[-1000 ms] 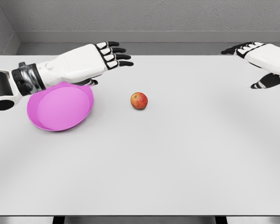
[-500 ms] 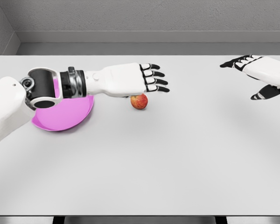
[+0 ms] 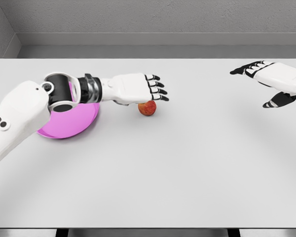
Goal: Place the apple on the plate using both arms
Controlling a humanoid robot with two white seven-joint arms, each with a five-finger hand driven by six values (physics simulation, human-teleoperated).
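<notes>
white table [image 3: 187,163] had the reddish-yellow apple [image 3: 147,108] just right of the pink plate [image 3: 71,121], left hand [image 3: 138,89] flat over it with fingers stretched, right hand [image 3: 274,79] open far right.

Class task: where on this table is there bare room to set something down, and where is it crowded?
Bare: the whole near half of the table, and between the apple and right hand. Crowded: left to centre, where the left hand hovers over the apple beside the plate.

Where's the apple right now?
Head view: the apple sits on the table a bit back of centre, just right of the pink plate, under the left hand.
</notes>
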